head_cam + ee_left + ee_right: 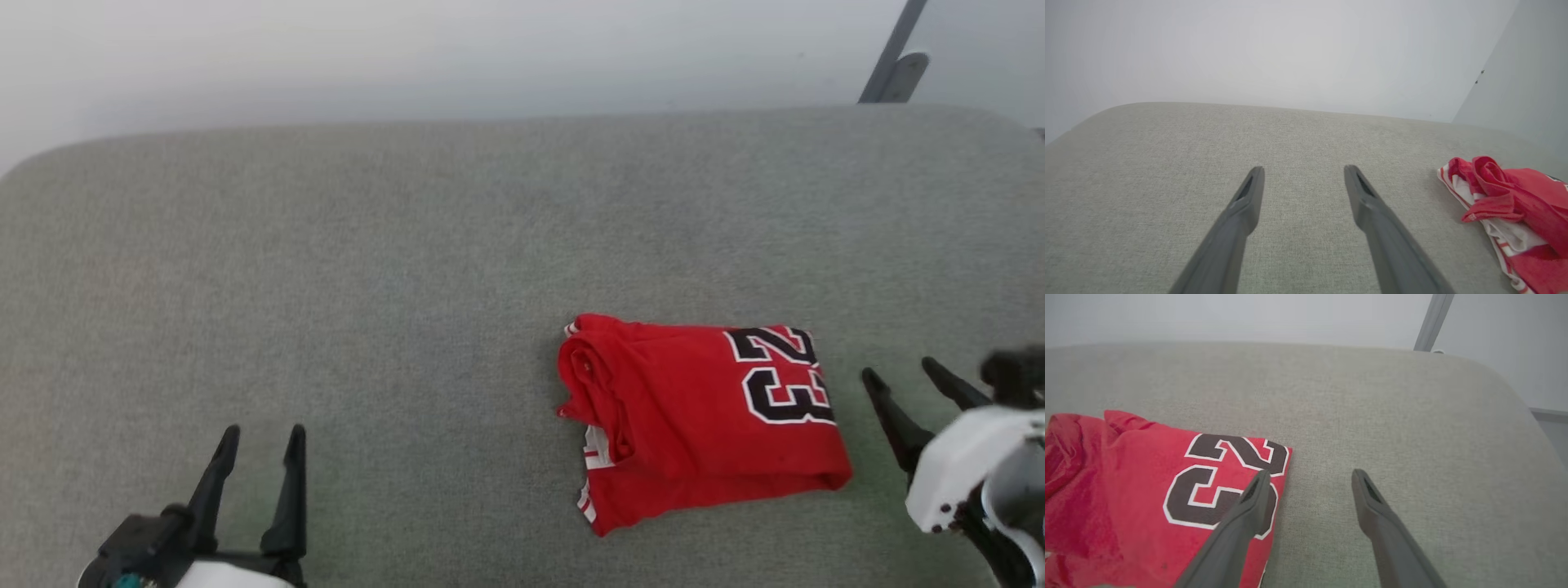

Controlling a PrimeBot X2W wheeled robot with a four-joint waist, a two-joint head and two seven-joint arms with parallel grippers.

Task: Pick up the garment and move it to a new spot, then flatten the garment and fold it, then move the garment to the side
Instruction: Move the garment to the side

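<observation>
Lying folded into a rough rectangle, the garment [702,416] rests on a wide grey padded surface [408,245]. It sits just to the left of the right gripper [900,369] and well off to the right of the left gripper [265,430]. Both grippers have their two dark fingers spread apart and hold nothing.

Bare grey fabric runs between the left gripper and the garment. Beyond the padded surface rises a pale wall [408,49]. A slanted grey metal bar [894,49] stands ahead of the right gripper and to its right.

From the head, the right gripper's fingertips are a little apart from the garment's near edge. In the right wrist view, that gripper's left finger crosses in front of the number, and I cannot tell whether it touches the cloth. The left wrist view shows the garment's far side, off to the right of the fingers, where the cloth is bunched and rolled, with white fabric and red-and-white stripe trim peeking out underneath.

The garment is bright red and soft. It bears a black 23 outlined in white, turned sideways on the end nearest the right gripper.
</observation>
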